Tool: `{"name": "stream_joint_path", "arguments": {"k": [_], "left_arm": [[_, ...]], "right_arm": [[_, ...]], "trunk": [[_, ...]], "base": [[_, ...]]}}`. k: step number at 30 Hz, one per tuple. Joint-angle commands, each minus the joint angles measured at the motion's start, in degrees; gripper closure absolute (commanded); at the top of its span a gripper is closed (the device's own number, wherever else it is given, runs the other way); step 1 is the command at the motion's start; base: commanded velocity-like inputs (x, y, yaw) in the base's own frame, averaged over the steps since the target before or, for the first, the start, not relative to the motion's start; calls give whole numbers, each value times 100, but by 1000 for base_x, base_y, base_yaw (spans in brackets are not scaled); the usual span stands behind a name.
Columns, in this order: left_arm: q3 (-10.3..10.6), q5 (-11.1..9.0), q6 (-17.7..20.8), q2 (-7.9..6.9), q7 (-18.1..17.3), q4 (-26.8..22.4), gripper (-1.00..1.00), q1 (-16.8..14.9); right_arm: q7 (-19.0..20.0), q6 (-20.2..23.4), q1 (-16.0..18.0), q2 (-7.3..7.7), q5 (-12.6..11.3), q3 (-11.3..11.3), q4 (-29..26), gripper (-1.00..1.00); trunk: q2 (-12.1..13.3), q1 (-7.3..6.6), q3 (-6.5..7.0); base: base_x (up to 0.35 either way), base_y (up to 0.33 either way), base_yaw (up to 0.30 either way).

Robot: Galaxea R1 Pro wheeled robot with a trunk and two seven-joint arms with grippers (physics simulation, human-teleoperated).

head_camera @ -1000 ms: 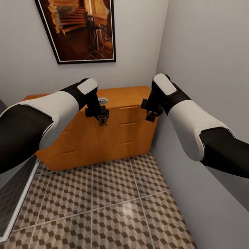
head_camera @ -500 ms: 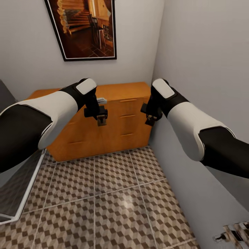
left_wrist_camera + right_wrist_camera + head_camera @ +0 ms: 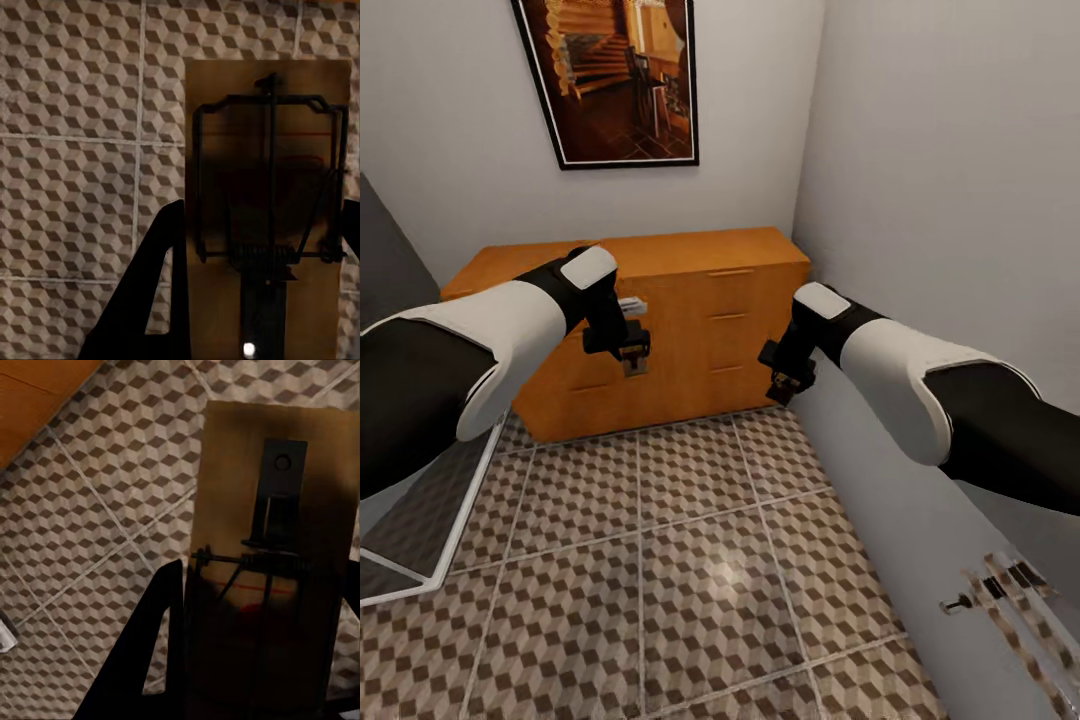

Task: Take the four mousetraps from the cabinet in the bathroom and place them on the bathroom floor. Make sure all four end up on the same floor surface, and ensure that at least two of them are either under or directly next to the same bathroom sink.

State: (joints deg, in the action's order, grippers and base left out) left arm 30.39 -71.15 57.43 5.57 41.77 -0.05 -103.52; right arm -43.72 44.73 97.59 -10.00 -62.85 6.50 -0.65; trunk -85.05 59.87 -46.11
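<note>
Above the cube-patterned brown-and-beige tiled bathroom floor [image 3: 690,560], both jaws are pinching flat wooden mousetraps: left gripper [image 3: 632,362], right gripper [image 3: 784,385]. Lowering each flat before releasing is looking wisest.

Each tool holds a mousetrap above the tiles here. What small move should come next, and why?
Probably lower the left tool toward the patterned floor and let go. Both wrist views show a mousetrap held over tiles, away from the cabinet. No sink is in view, so driving on first may be wiser.

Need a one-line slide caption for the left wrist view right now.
Left gripper holds a wooden mousetrap above the cube-patterned bathroom floor.
</note>
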Motion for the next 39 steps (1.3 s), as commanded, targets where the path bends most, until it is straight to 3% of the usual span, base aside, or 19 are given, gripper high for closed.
{"name": "stream_joint_path", "arguments": {"k": [1, 7, 12, 15, 20, 26, 29, 34, 35, 39], "left_arm": [[11, -64, -16, -22, 48, -3, 100, 40], [11, 10, -215, -194, -193, -3, 100, 508], [11, 462, -426, -353, -818, -4, 100, 956], [11, 868, -595, -471, -1442, -4, 100, 1314], [11, 1139, -751, -573, -2032, -4, 100, 1807], [16, 1260, -1058, -656, -2194, -4, 100, 2298], [19, 1271, -1249, -667, -2463, -4, 100, 2536], [20, 1276, -1480, -671, -2615, -4, 100, 2840], [20, 1277, -1641, -671, -2643, -4, 100, 2982], [16, 1272, -1727, -671, -2664, -4, 100, 3075]], "right_arm": [[71, -18, -1, 0, -63, 57, 53, 100], [429, -129, -313, 0, -39, 54, 231, 100], [516, -158, -580, 0, -34, 53, 254, 100], [642, -265, -732, 0, -32, 53, 257, 100], [786, -509, -943, 0, -27, 53, 258, 100], [1229, -757, -1397, 0, 23, 53, 258, 100], [1477, -870, -1697, 0, 292, 53, 258, 100], [1854, -1159, -2102, 0, 808, 53, 258, 100], [2089, -1350, -2283, 0, 1174, 53, 263, 100], [2197, -1426, -2417, 0, 1516, 53, 263, 100]], "trunk": [[-3, -4, -4], [-3, -4, -4], [-3, -4, -4], [-3, -4, -4], [-3, -4, -4], [-3, -4, -4], [-3, -4, -4], [-3, -4, -4], [-3, -4, -4], [-3, -4, -4]], "base": [[-338, 0, 0], [-338, 0, 0], [-338, 0, 0], [-338, 0, 0], [-335, 0, 0], [-300, 0, 0], [-147, 0, 0], [-37, 0, 0], [-5, 0, 0], [-3, 0, 0]]}}
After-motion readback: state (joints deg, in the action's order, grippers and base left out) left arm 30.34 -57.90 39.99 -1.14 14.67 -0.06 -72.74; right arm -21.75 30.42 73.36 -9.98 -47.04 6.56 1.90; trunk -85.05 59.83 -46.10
